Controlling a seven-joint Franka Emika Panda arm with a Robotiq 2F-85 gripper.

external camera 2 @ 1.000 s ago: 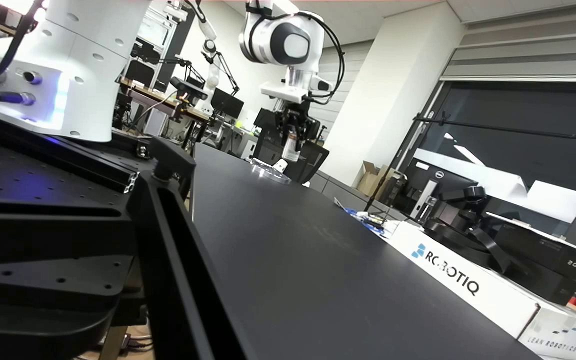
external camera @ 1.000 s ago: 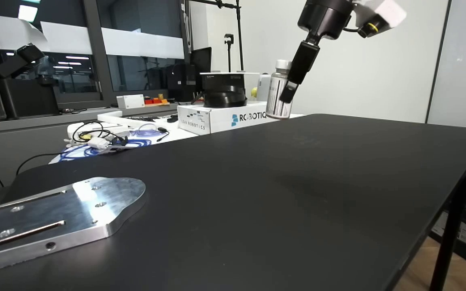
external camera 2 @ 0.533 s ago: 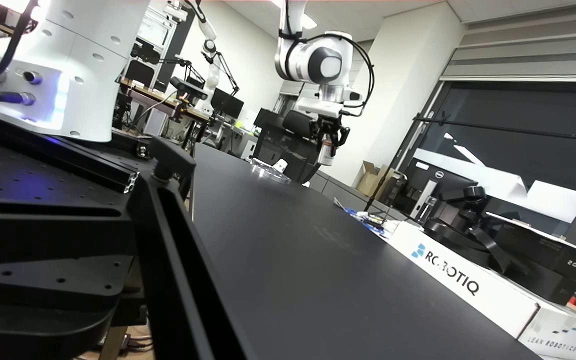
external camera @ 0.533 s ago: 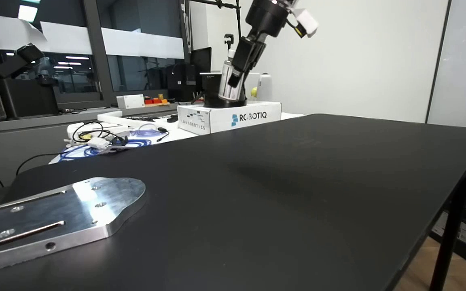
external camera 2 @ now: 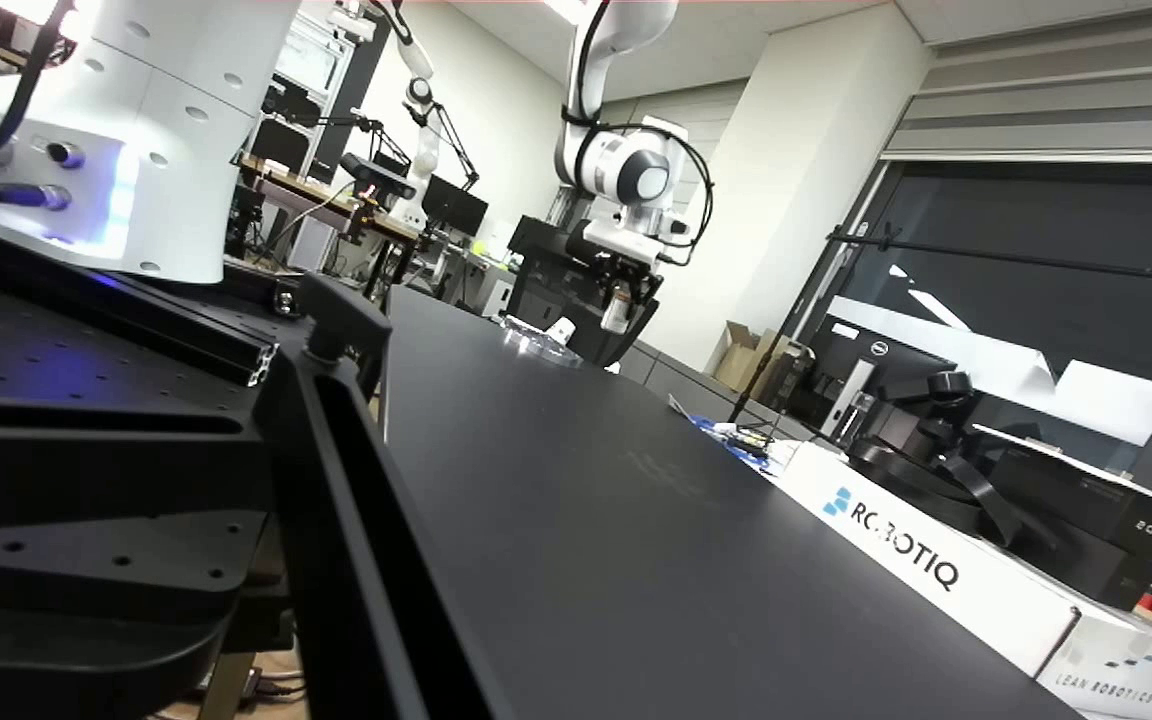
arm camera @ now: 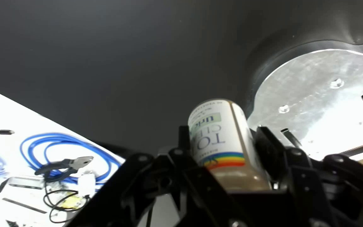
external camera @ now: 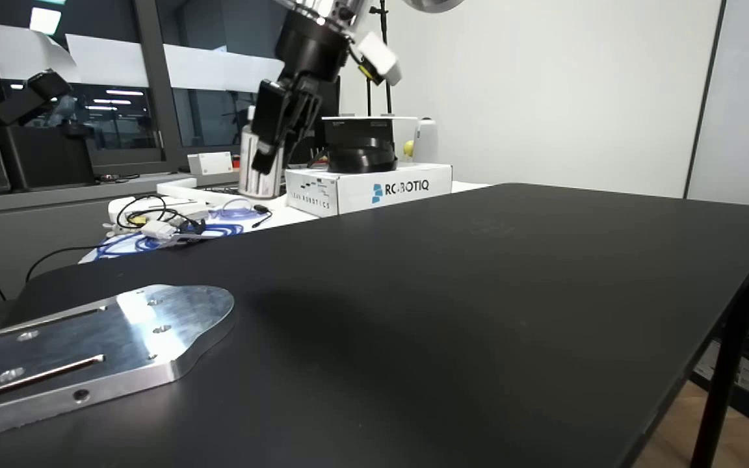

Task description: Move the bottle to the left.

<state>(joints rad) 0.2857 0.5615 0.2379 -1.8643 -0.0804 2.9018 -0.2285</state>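
The bottle (arm camera: 214, 132) has a white label with a rainbow stripe in the wrist view. Its cap is hidden there behind the gripper. My gripper (arm camera: 224, 137) is shut on it, with a finger on each side. In an exterior view the bottle (external camera: 251, 166) is held nearly upright, partly behind the gripper (external camera: 270, 153), in the air above the far left part of the black table (external camera: 413, 312). The bottle also shows small in an exterior view (external camera 2: 617, 314), below the gripper (external camera 2: 626, 285) and above the table's far end.
A shiny metal plate (external camera: 121, 331) lies on the table's near left corner, and also shows in the wrist view (arm camera: 314, 91). Beyond the table edge are blue cables (arm camera: 65, 142), pliers (arm camera: 63, 165) and a white Robotiq box (external camera: 381, 188).
In an exterior view, my gripper has carried the bottle left, from above the table's far middle toward the metal plate, and lower in the picture. The gripper has stayed shut on it.
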